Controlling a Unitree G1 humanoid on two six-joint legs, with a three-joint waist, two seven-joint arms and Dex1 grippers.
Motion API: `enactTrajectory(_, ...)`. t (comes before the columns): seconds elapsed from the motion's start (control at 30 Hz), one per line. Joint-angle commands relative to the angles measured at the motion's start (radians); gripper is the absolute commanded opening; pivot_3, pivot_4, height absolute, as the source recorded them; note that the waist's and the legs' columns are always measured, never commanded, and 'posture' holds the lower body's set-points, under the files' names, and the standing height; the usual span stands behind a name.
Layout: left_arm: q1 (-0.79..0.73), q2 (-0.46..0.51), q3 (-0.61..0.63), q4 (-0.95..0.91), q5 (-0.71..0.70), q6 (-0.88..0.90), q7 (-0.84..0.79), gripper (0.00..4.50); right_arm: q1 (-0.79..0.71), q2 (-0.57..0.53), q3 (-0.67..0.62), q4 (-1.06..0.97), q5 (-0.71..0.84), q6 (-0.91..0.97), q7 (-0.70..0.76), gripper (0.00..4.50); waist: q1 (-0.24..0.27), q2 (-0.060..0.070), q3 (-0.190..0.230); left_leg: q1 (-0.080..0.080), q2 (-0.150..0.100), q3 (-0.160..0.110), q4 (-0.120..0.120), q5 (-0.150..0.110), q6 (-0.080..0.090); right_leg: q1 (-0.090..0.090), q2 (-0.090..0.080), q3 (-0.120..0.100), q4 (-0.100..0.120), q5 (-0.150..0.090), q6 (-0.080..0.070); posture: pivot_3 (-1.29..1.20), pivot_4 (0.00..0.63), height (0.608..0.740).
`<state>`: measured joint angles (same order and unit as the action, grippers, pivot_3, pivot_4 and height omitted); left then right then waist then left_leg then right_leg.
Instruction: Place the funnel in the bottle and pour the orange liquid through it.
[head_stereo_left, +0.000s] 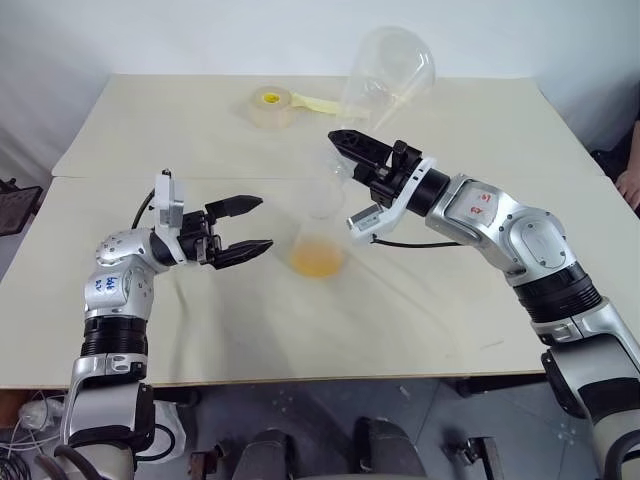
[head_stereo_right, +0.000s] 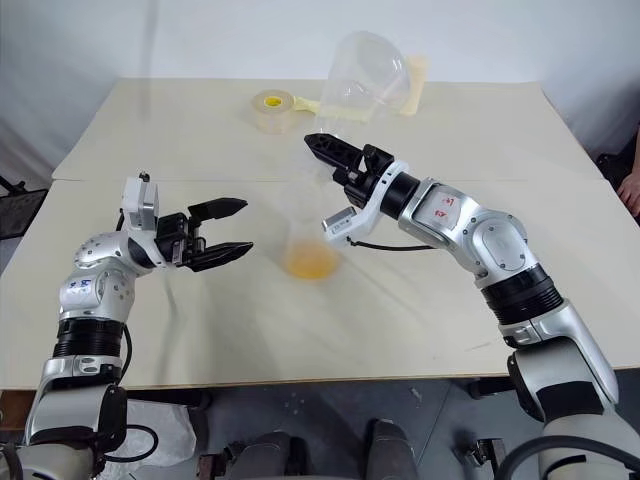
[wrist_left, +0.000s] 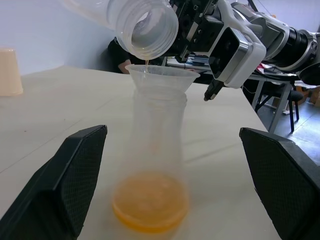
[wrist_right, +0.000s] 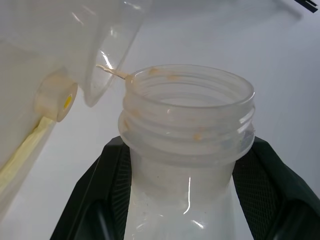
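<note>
Left hand (head_stereo_left: 245, 226) stands wide open, empty, just beside the bottle (head_stereo_left: 320, 235) on the worktop (head_stereo_left: 420, 310). Funnel (wrist_left: 161, 76) sits in the bottle's neck; orange liquid (head_stereo_left: 318, 260) pooled at the base. Right hand (head_stereo_left: 350, 146) is clamped on the neck of a tilted clear flask (head_stereo_left: 388, 72), its mouth dripping over the funnel. Judged light, thin-walled, slippery; the bottle is best steadied low on the neck.

Both eye views look down from the head over the bench (head_stereo_left: 450, 330). The left wrist view faces the bottle (wrist_left: 152, 165) closely; the right wrist view sits almost against a tilted flask (wrist_right: 187, 150).
</note>
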<state>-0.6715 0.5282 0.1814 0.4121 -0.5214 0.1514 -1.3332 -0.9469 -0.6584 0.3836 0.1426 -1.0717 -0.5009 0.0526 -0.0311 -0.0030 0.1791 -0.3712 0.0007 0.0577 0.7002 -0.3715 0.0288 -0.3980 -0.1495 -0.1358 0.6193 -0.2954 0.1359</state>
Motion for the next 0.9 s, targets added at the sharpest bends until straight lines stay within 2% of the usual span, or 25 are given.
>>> enactTrajectory(0.03, -0.03, 0.011, -0.003, 0.0, 0.0, -0.003, -0.007, 4.5, -0.006, -0.006, -0.042, -0.048, 0.047, 0.019, 0.024, 2.46, 0.0, 0.0, 0.0, 0.0, 0.0, 0.0, 0.0, 0.0, 0.0, 0.0, 0.0, 0.0, 0.0, 0.0, 0.0, 0.0, 0.15, 0.74)
enactTrajectory(0.13, -0.041, 0.001, -0.012, 0.017, 0.014, -0.012, 0.001, 4.5, 0.024, 0.022, -0.084, -0.063, 0.148, 0.075, 0.081, 2.46, 0.0, 0.0, 0.0, 0.0, 0.0, 0.0, 0.0, 0.0, 0.0, 0.0, 0.0, 0.0, 0.0, 0.0, 0.0, 0.0, 0.15, 0.74)
enactTrajectory(0.27, -0.045, -0.005, -0.015, 0.019, 0.008, 0.005, -0.003, 4.5, 0.069, 0.114, -0.176, -0.116, 0.336, 0.239, 0.196, 2.46, 0.0, 0.0, 0.0, 0.0, 0.0, 0.0, 0.0, 0.0, 0.0, 0.0, 0.0, -0.001, 0.0, 0.0, 0.0, 0.0, 0.15, 0.74)
enactTrajectory(0.53, -0.036, -0.001, -0.014, 0.011, 0.011, 0.011, 0.014, 4.5, 0.107, 0.281, -0.398, -0.262, 0.676, 0.721, 0.387, 2.46, 0.003, 0.0, 0.0, 0.0, 0.0, -0.003, 0.0, 0.0, 0.0, 0.0, 0.0, 0.0, 0.001, 0.0, 0.0, 0.0, 0.15, 0.74)
enactTrajectory(0.77, -0.017, -0.001, -0.01, -0.005, 0.009, 0.013, 0.035, 4.5, 0.197, 0.357, -0.65, -0.377, 1.039, 1.05, 0.419, 2.46, 0.002, 0.0, 0.0, 0.0, -0.002, -0.005, 0.0, 0.0, 0.0, 0.001, 0.0, 0.0, 0.002, 0.0, 0.0, 0.0, 0.15, 0.74)
enactTrajectory(0.9, -0.007, 0.006, -0.017, -0.01, 0.004, 0.013, 0.01, 4.5, 0.255, 0.369, -0.772, -0.378, 1.2, 1.142, 0.403, 2.46, 0.003, 0.0, 0.0, 0.0, -0.002, -0.004, 0.0, 0.0, 0.0, 0.001, 0.0, 0.0, 0.002, 0.0, 0.0, 0.0, 0.15, 0.74)
